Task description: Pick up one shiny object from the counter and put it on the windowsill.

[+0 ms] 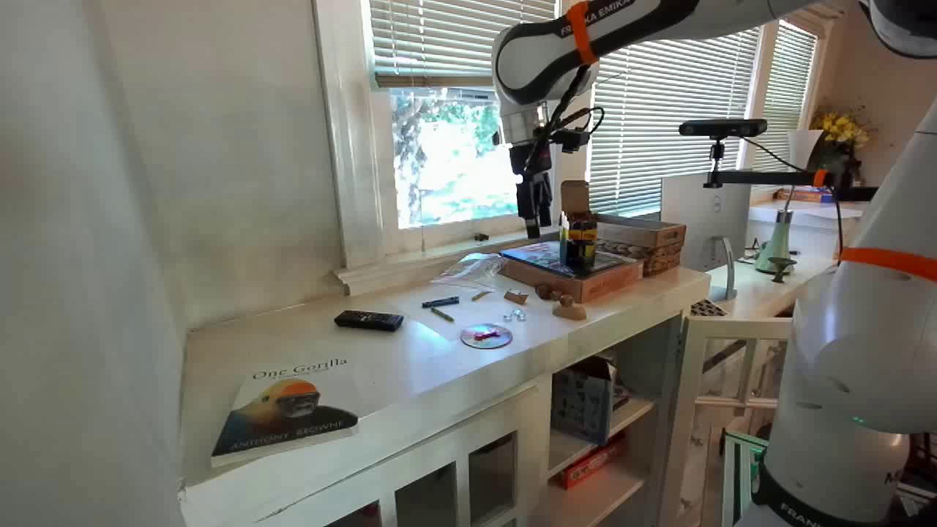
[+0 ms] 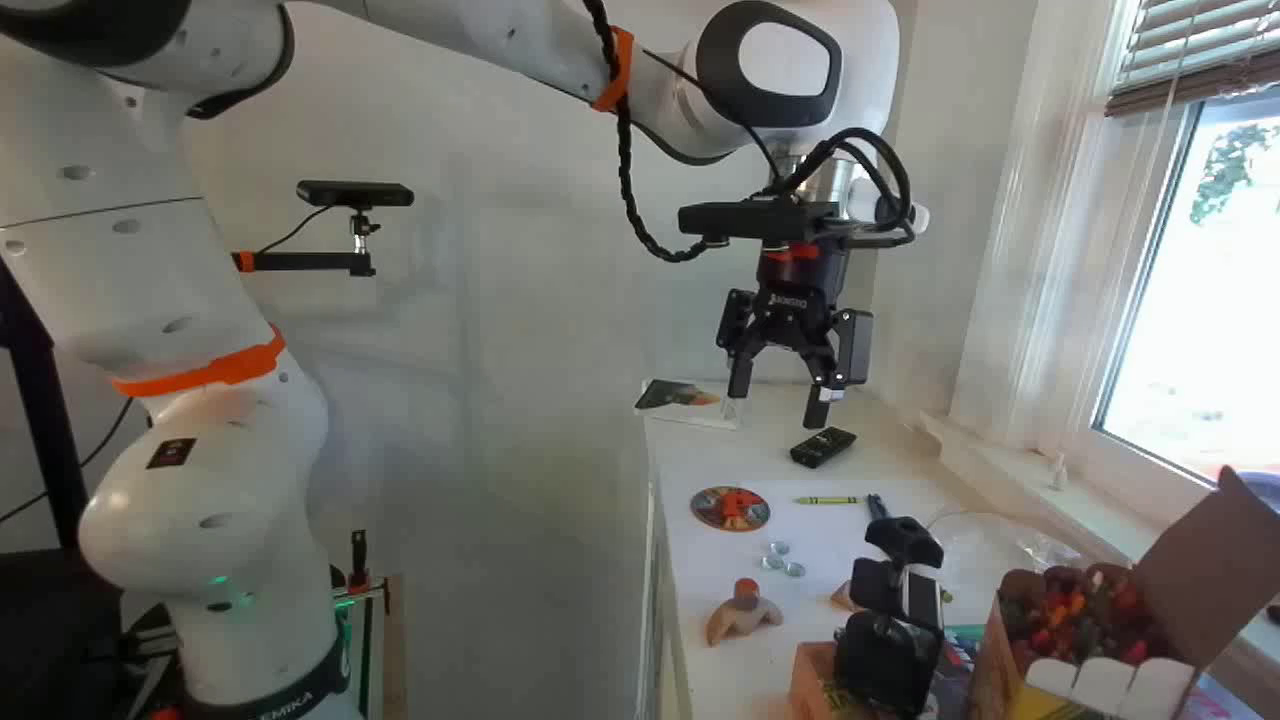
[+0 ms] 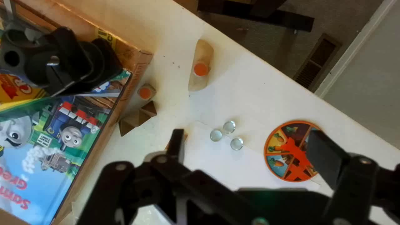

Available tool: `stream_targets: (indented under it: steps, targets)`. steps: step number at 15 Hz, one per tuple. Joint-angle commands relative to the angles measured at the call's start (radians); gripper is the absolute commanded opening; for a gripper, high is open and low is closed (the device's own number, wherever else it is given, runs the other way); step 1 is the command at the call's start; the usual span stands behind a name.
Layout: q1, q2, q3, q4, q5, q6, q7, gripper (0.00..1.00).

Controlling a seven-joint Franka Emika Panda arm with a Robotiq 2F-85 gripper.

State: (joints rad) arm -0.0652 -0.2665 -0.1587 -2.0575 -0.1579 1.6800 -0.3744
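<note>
Wrist view showed the hand [image 3: 250, 149] with its fingers [image 3: 323, 157] spread, holding nothing, high above the counter [image 3: 250, 90]. Below, three glass beads [image 3: 237, 143], probably the shiny things meant, lay on it, appearing between these fingers, nearer the one away from the disc [image 3: 278, 161].

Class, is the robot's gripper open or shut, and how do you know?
Open: an exterior view shows the gripper with its fingers spread apart, holding nothing.

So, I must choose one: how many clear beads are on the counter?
3, clustered in the wrist view: left bead, top bead, lower-right bead. Others may be hidden.
</note>
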Motion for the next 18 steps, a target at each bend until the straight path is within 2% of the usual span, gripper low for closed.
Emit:
stream_targets:
  steps: [1, 7, 12, 14, 15, 16, 18]
  targets:
    - [-0.004, 0.001, 0.004, 0.003, 0.001, -0.003, -0.001, 1.00]
    - [0.002, -0.003, 0.008, -0.013, -0.009, 0.016, -0.022, 1.00]
    - [0.024, -0.004, 0.045, -0.151, -0.126, 0.257, -0.097, 1.00]
    - [0.035, 0.002, 0.042, -0.213, -0.096, 0.353, -0.126, 1.00]
    - [0.042, 0.006, 0.038, -0.233, -0.074, 0.373, -0.154, 1.00]
    - [0.031, 0.011, 0.048, -0.179, -0.088, 0.313, -0.110, 1.00]
    - [0.035, 0.014, 0.048, -0.216, -0.087, 0.351, -0.125, 1.00]
